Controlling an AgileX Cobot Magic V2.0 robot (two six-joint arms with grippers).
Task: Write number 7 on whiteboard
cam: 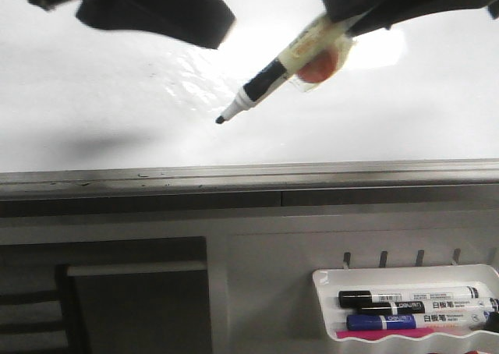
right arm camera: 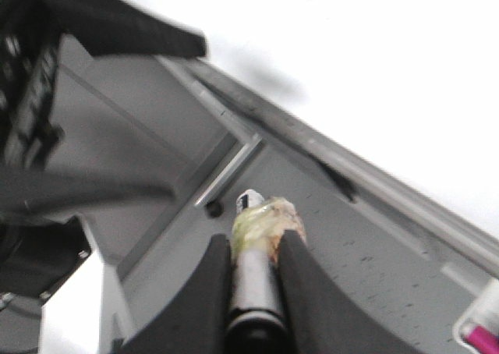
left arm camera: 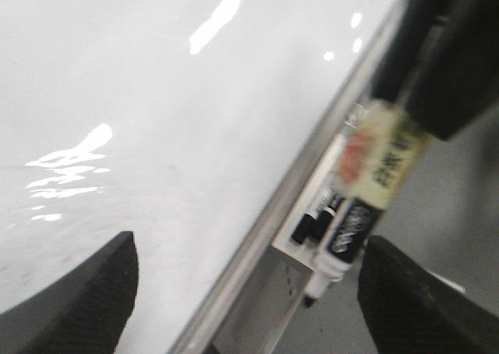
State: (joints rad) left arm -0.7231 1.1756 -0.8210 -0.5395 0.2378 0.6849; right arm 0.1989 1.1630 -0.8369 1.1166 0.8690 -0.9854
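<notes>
The whiteboard (cam: 93,97) fills the upper front view, glossy white with glare and a grey metal bottom edge (cam: 234,175). No drawn number 7 shows on it. My right gripper (cam: 343,15) at the top right is shut on a marker (cam: 269,77) wrapped in yellowish tape. The marker slants down-left and its dark tip (cam: 220,120) lies over the board's middle; I cannot tell whether it touches. In the right wrist view the gripper (right arm camera: 257,245) clamps the barrel (right arm camera: 253,284). My left gripper (cam: 210,26) is at the top left, and the left wrist view shows it (left arm camera: 249,292) open and empty, with the marker (left arm camera: 366,206) beside it.
A white plastic tray (cam: 327,280) hangs below the board at the lower right and holds several markers (cam: 413,299), black, blue and pink. A grey panel and a dark recess (cam: 132,292) lie under the board's edge.
</notes>
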